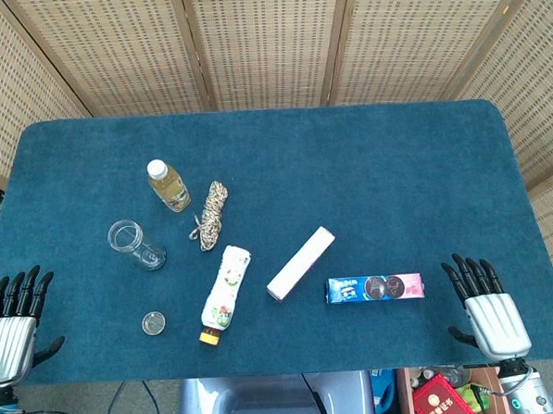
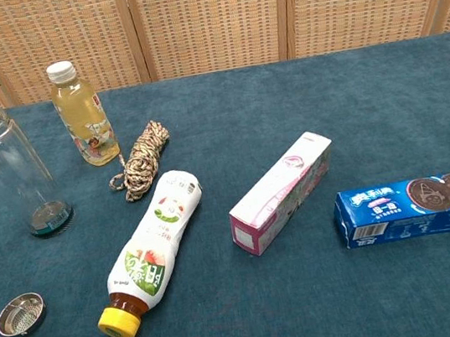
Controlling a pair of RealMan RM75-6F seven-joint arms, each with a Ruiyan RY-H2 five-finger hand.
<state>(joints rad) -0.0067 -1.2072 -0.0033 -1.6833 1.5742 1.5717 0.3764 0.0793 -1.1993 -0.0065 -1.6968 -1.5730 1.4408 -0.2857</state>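
- Head view: your left hand (image 1: 12,323) and right hand (image 1: 486,307) rest empty, fingers apart.
- Careful, the cookie box (image 1: 374,288) near your right hand could get shoved sideways.

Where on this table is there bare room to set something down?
The table is bare across its far right half, beyond the cookie box and pink carton. It is crowded at left, around the glass jar, rope and two bottles.
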